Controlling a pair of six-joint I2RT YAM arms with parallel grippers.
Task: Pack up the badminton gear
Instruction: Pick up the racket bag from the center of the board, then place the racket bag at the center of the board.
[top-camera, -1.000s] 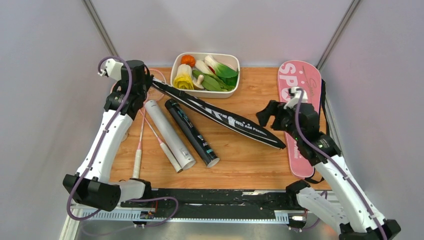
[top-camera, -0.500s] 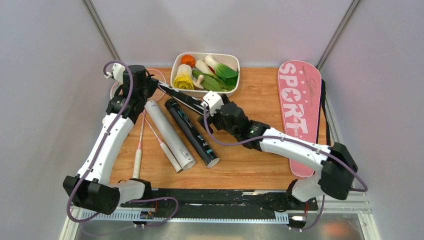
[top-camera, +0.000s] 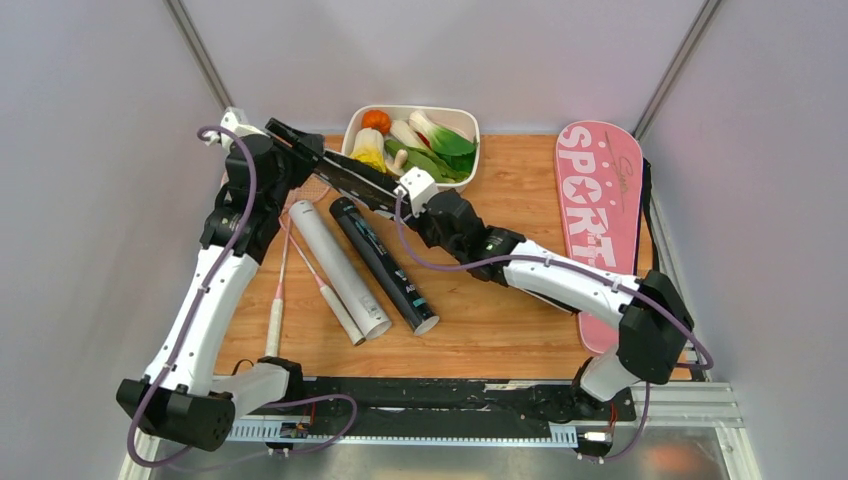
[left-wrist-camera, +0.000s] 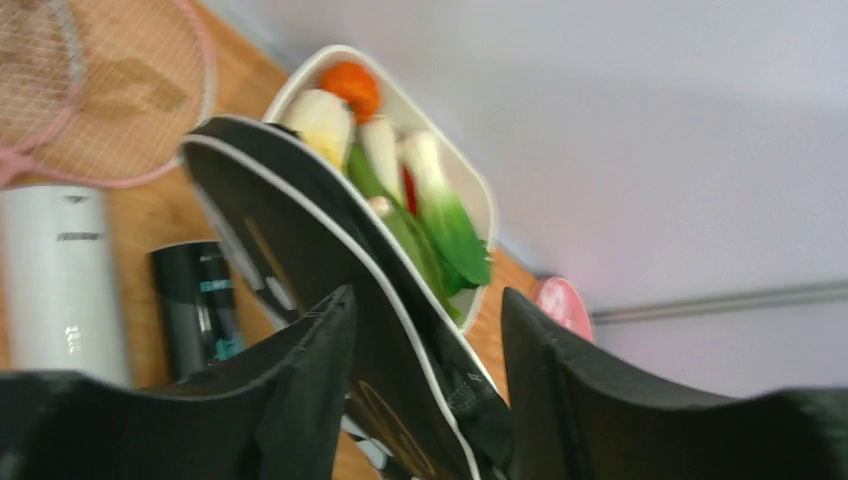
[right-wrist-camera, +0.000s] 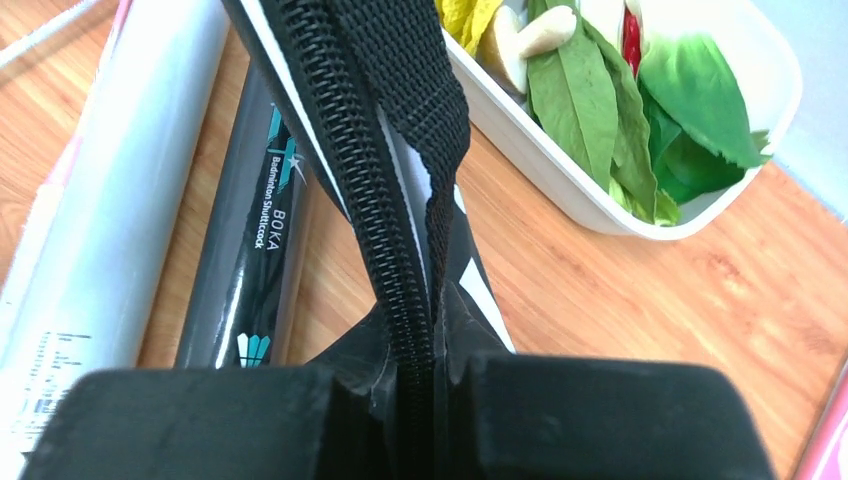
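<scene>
The black racquet cover (top-camera: 335, 170) hangs off the table, sloping from the back left down toward the middle. My right gripper (top-camera: 402, 196) is shut on its zipper edge (right-wrist-camera: 375, 150), with the strap pinched between the fingers (right-wrist-camera: 435, 370). My left gripper (left-wrist-camera: 425, 300) is open at the cover's raised left end (left-wrist-camera: 300, 230), which passes between its fingers. A white tube (top-camera: 335, 265) and a black tube (top-camera: 385, 265) lie side by side. The pink racquet (top-camera: 278, 290) and a silver racquet handle (top-camera: 335, 300) lie beside the white tube. A pink "SPORT" cover (top-camera: 600, 220) lies at the right.
A white tray (top-camera: 473, 150) of toy vegetables stands at the back centre, just behind the raised cover. Grey walls close in the table on the left, back and right. The arm bases and a black rail run along the near edge.
My right arm swung from the pink cover to the black one and its gripper shut on it. My left gripper opened. The cover's left end is still up off the table.
</scene>
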